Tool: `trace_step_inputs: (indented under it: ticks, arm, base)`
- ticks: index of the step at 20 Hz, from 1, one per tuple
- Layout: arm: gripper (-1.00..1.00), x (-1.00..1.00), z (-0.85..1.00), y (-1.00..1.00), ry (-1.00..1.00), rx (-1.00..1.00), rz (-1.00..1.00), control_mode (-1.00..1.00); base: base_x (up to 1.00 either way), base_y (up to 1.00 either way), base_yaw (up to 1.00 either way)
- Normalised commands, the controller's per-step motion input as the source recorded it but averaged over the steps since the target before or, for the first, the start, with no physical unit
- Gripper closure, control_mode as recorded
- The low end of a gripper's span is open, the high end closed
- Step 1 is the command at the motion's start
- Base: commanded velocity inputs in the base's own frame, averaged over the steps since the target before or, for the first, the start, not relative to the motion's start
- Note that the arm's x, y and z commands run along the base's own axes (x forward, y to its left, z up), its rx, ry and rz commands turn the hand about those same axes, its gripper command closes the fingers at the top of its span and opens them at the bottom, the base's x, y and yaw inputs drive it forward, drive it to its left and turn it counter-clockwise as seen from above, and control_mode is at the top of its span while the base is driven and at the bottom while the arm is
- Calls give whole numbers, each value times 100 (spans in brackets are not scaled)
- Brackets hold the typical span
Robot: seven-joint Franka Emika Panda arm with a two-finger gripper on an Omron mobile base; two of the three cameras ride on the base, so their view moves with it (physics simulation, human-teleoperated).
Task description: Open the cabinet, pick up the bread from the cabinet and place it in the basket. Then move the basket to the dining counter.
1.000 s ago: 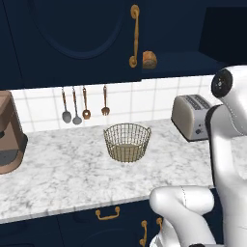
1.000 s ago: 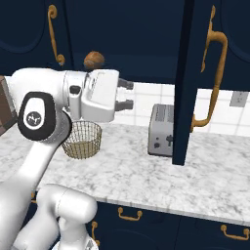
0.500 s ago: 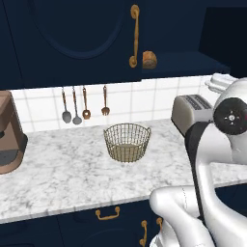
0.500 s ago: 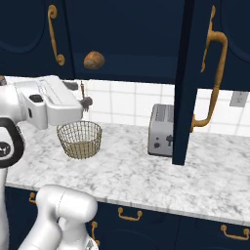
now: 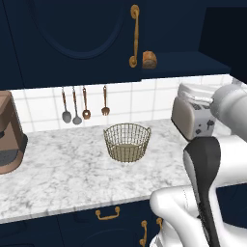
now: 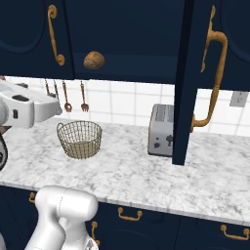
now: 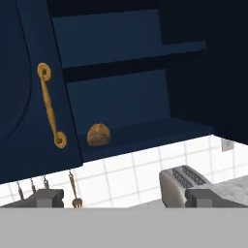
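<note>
Cabinet (image 6: 122,34) across top of right base view, right door (image 6: 195,83) swung open at right of frame, left door (image 6: 29,34) shut at upper left. Bread (image 6: 93,60) on bottom shelf, upper centre-left, just right of the shut door's handle (image 6: 54,35). Basket (image 6: 79,139) on surface (image 6: 146,176) below bread, centre-left. Toaster (image 6: 161,130) right of basket, partly behind open door. Utensils (image 5: 83,103) on wall behind basket. Drawers (image 6: 146,224) under surface at bottom of frame.

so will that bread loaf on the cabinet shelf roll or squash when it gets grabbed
The bread looks rounded and sits near the front edge of the cabinet shelf, so a nudge could roll it off. It is small, probably light. As bread it may be soft, so it might dent under a firm squeeze.
</note>
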Motion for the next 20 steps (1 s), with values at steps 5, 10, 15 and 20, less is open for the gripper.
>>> trace_step_inputs:
  ticks: [5, 10, 15, 20]
  arm:
    - [-100, 2, 0, 99, -1, 10, 46, -100]
    - [-100, 7, 14, 57, -20, -3, 6, -100]
    - [-100, 12, 28, 20, -20, -13, -24, -100]
    - [-100, 40, 15, -28, -16, -4, -25, -100]
  base:
    - [0, 0, 0]
    - [0, 0, 0]
    - [0, 0, 0]
    - [0, 0, 0]
